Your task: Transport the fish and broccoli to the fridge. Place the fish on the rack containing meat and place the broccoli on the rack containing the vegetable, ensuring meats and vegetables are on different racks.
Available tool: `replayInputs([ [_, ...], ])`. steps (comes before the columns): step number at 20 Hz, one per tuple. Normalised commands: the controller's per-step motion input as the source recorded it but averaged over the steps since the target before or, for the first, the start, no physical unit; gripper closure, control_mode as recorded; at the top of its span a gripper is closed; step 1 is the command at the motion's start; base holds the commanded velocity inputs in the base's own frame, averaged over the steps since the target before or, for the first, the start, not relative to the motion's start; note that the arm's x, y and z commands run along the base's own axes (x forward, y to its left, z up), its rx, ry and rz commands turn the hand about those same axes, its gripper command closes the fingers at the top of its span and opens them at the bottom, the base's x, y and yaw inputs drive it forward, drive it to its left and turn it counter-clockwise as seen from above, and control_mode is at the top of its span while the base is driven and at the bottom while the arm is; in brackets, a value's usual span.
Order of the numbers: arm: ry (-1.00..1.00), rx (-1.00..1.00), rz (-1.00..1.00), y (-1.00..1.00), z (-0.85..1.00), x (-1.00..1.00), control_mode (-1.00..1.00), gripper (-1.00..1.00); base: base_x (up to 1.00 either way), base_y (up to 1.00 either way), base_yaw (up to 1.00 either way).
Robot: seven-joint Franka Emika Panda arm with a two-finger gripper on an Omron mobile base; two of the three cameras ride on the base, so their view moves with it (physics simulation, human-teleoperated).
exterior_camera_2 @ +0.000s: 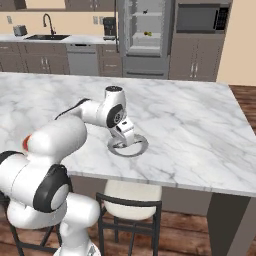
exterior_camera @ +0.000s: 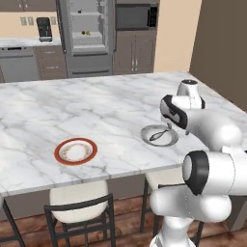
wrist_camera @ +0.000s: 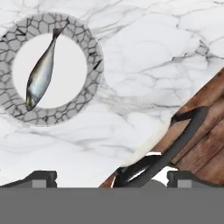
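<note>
Left base view: my arm reaches over the marble island point(exterior_camera: 96, 111), wrist hanging right over the grey-rimmed plate point(exterior_camera: 159, 135) near the island's front edge. The fish point(exterior_camera: 157, 136) lies on that plate, thin and silver. A red-rimmed plate point(exterior_camera: 75, 151) sits well left of the grey plate, also by the front edge, empty, w/ a pale patterned centre. Past the island the fridge point(exterior_camera: 87, 34) stands open; on one rack a small green bit and an orange-brown bit sit side by side, too small to name for sure. A stool point(exterior_camera: 79, 202) tucks under the island below the red plate.

Right base view: my forearm crosses the island, hand low over the grey plate's rim, covering a small part of it. Fridge open past the island, a yellowish-green speck on a middle rack. Can't tell finger state here.

Hand view: the fish lies diagonal in the plate's white centre, tail up, head down, untouched. My gripper point(wrist_camera: 113, 178) hangs off the plate, over the island's edge, w/ stool back and wood floor below. Fingertips point(wrist_camera: 41, 178) sit wide apart, nothing between them.
</note>
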Motion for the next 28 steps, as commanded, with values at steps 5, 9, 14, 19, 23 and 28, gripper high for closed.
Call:
replayInputs([
  [5,0.05,0.12,0.0,0.0,-0.47,0.64,-1.0,-1.0,0.0,0.0,0.0],
  [9,0.06,0.07,0.0,0.0,-0.37,0.6,-1.0,-1.0,0.0,0.0,0.0],
  [14,0.05,0.02,0.0,0.0,-0.36,0.63,-1.0,-1.0,0.0,0.0,0.0],
  [19,0.05,0.02,0.0,0.0,-0.4,0.6,-1.0,-1.0,0.0,0.0,0.0],
  [23,0.02,0.0,0.0,0.0,-0.44,0.65,-1.0,-1.0,0.0,0.0,0.0],
  [28,0.01,0.0,0.0,0.0,-0.37,0.57,-1.0,-1.0,0.0,0.0,0.0],
])
